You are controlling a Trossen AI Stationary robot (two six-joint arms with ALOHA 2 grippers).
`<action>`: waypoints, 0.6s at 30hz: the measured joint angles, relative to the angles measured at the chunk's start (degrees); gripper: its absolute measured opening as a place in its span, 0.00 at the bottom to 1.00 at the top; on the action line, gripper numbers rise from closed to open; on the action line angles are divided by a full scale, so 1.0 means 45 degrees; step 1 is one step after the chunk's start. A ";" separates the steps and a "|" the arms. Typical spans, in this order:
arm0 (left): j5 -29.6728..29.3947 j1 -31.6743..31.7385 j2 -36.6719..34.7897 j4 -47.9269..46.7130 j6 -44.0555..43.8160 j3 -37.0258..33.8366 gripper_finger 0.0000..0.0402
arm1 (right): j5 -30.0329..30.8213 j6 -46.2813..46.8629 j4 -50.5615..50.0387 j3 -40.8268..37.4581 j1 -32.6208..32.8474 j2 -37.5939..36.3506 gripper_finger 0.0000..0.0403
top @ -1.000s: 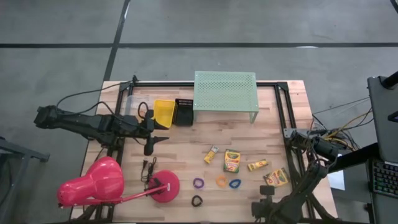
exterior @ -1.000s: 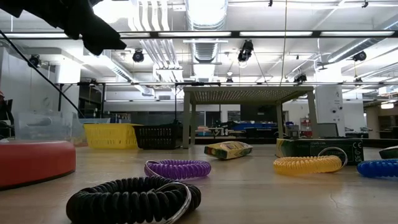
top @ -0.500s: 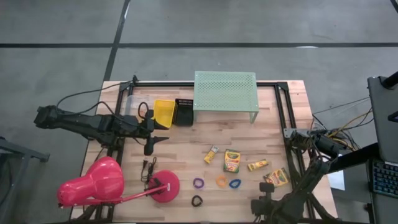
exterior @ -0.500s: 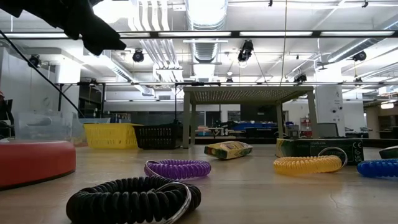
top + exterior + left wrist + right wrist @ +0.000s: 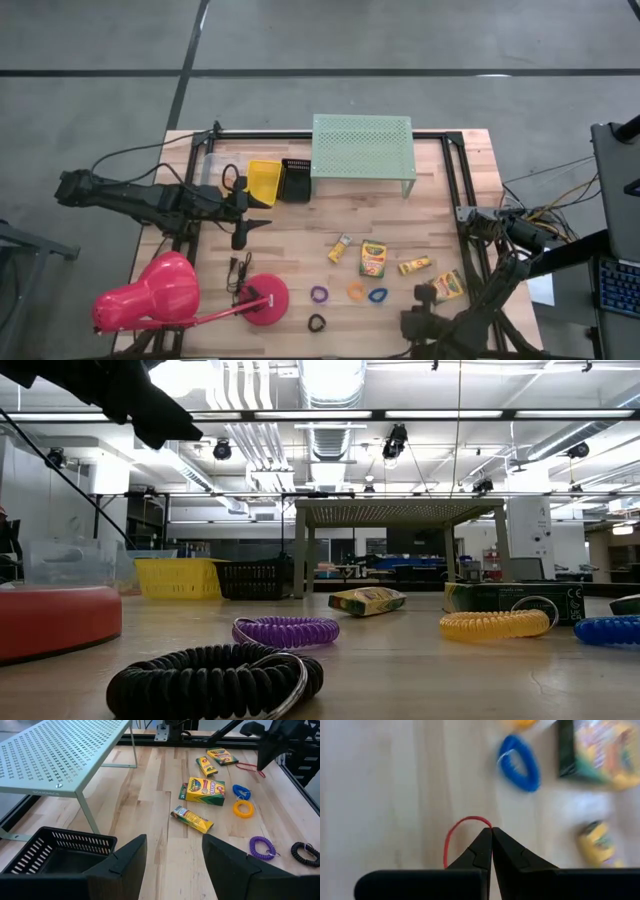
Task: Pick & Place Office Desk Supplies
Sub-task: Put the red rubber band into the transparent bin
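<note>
My right gripper (image 5: 424, 293) is near the table's front right, shut on a thin red rubber band (image 5: 451, 839). The band also shows in the left wrist view (image 5: 246, 767), below that gripper (image 5: 261, 766). Crayon boxes (image 5: 373, 258) (image 5: 340, 248) (image 5: 414, 265) (image 5: 447, 284) lie flat on the wood. Purple (image 5: 319, 294), orange (image 5: 356, 291), blue (image 5: 377, 295) and black (image 5: 317, 322) ring loops lie nearer the front. My left gripper (image 5: 262, 222) waits open at the left, above the table. My right gripper pinches the red rubber band at the top of its loop (image 5: 485, 821), right at its two fingertips. The fingers slant down from above. The rest of the loop curves away beside one finger; I cannot tell whether it is clear of the table.
A pink desk lamp (image 5: 165, 295) takes up the front left. At the back stand a mint-green perforated shelf (image 5: 362, 145), a yellow bin (image 5: 264, 182), a black basket (image 5: 296, 180) and a clear box (image 5: 210, 170). Bare wood lies between the bins and the crayon boxes.
My right gripper has risen a little and swung its wrist, its tip shifting slightly toward the far edge; it stays shut. Nothing else on the table has moved.
</note>
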 joint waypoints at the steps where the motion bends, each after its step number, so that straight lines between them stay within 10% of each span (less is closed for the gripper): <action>1: 0.0000 0.0000 -0.0004 0.0005 0.0002 0.0000 0.49 | 0.0524 -0.0004 -0.0023 0.0000 0.0000 0.0000 0.02; 18: 0.0000 -0.0002 0.0000 0.0000 -0.0003 0.0000 0.49 | 1.0001 -0.1228 -0.0363 0.0034 -0.0086 -0.0746 0.02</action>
